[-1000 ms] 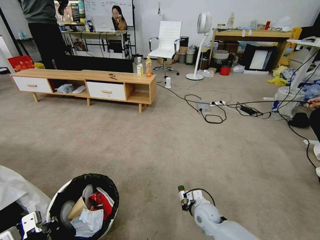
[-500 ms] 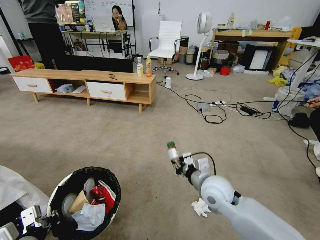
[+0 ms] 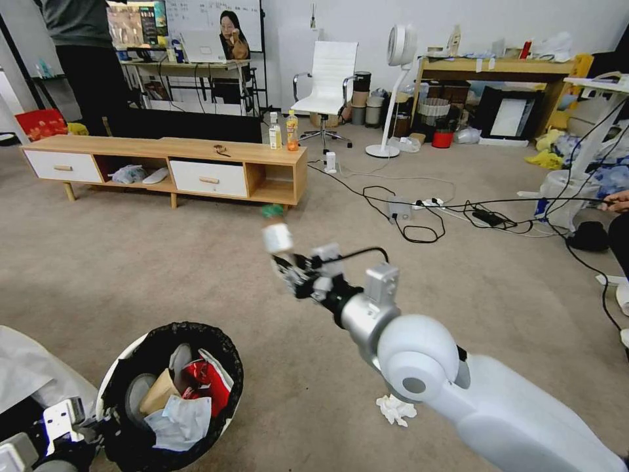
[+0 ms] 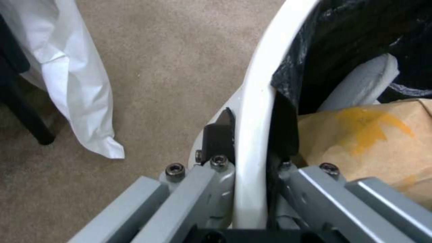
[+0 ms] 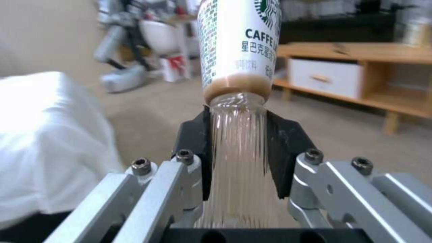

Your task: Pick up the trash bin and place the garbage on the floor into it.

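Right end effector [image 3: 288, 265] clamps bottle [image 3: 276, 231] | left end effector [image 4: 249, 158] grips trash bin [image 3: 118, 373] rim | bin: cardboard [image 3: 156, 393], packet [image 3: 208, 387], tissue [image 3: 180, 423]

You are looking at the trash bin [image 3: 171, 393] sitting at the robot's near left, the left gripper [image 4: 245, 148] pinching its rim, litter lying inside. The right gripper [image 3: 296, 272] is holding a bottle [image 3: 276, 231] up, ahead and right of the bin. A tissue [image 3: 395, 410] is lying on the floor [image 3: 196, 262] right of the bin, beneath the right arm.
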### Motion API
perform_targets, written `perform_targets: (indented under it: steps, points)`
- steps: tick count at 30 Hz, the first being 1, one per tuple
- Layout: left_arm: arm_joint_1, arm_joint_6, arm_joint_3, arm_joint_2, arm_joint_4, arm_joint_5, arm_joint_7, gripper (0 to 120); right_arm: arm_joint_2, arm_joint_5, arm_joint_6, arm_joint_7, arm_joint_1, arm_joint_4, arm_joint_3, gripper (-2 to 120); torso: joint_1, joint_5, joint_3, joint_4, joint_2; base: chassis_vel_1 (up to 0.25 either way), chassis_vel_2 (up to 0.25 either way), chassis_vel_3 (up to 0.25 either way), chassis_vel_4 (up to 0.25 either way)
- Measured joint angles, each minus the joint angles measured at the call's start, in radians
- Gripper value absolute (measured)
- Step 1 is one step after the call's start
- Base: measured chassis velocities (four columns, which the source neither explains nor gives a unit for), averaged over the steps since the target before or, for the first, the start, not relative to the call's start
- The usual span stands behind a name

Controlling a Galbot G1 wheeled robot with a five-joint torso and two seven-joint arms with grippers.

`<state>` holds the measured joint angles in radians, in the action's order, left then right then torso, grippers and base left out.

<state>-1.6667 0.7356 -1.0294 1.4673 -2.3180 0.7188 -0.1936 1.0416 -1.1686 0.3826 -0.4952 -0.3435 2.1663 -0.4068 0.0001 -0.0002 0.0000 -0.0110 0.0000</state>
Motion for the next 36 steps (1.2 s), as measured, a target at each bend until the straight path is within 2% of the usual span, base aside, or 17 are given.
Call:
perform_targets:
  steps: [5,7,10,15,27,36]
  points:
    - [-0.003,0.000,0.002,-0.001,-0.003,0.000,0.000,1,0.059,-0.043,-0.005,-0.003,0.070,-0.012,-0.058,24,0.000,0.0000,0.000,-0.0002,0.000,0.000,0.000,0.000,0.000]
    - [-0.004,0.000,0.004,-0.002,-0.005,0.000,0.000,1,0.114,-0.074,-0.008,-0.011,0.111,-0.023,-0.104,24,0.000,-0.0002,0.000,0.0002,0.000,0.000,0.000,0.000,0.000]
    - [-0.004,0.000,0.005,-0.005,-0.005,0.000,-0.001,1,0.156,-0.095,-0.009,-0.020,0.136,-0.033,-0.142,24,0.000,-0.0002,0.000,0.0001,0.000,0.000,0.000,0.000,0.000]
    - [-0.004,0.000,0.001,-0.016,-0.006,0.020,-0.010,1,0.197,-0.158,0.019,-0.046,0.164,-0.045,-0.206,24,0.000,-0.0001,0.000,0.0000,0.000,0.000,0.000,0.000,0.000]
    - [-0.001,0.000,-0.018,-0.038,-0.002,0.055,-0.021,1,0.186,-0.181,0.054,-0.074,0.150,-0.065,-0.321,24,0.000,0.0001,0.000,-0.0001,0.000,0.000,0.000,0.000,0.000]
    - [-0.001,0.000,-0.018,-0.039,-0.002,0.058,-0.021,1,0.163,-0.158,0.059,-0.075,0.130,-0.081,-0.341,24,0.000,0.0001,0.000,-0.0002,0.000,0.000,0.000,0.000,0.000]
